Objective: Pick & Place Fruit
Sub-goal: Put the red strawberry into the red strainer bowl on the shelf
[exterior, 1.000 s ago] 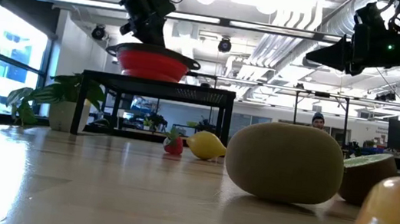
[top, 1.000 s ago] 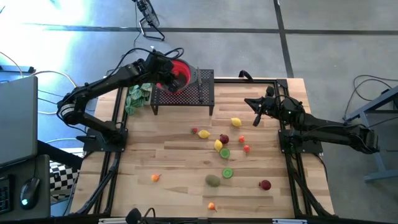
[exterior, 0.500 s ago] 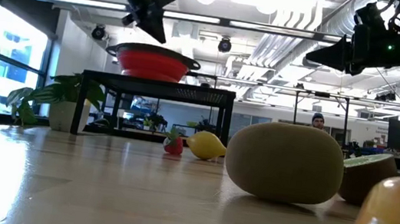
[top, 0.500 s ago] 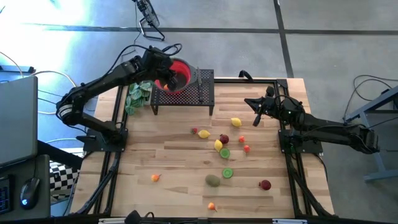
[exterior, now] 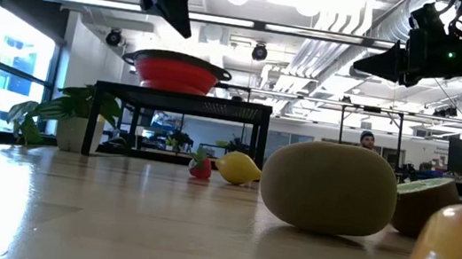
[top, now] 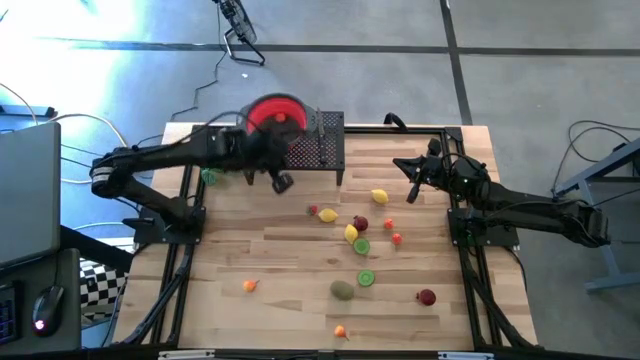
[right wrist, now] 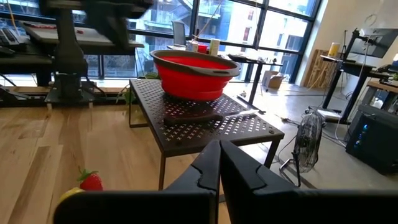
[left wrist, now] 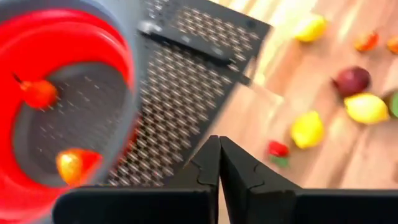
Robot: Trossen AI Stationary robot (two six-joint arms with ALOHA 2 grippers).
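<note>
Left gripper (top: 281,182) hovering pressed together, empty, beside red bowl (top: 273,113); right gripper (top: 413,187) waiting pinched shut near lemon (top: 379,196).

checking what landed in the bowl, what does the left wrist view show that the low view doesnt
Only the left wrist view: two small red-orange toy fruits lying inside the red collapsible bowl, and the shut left hand above the rack.

Only the low view: the big brown kiwi up close, with the room behind.

Both: the bowl on the black perforated metal rack, a yellow toy lemon and a small red strawberry.
</note>
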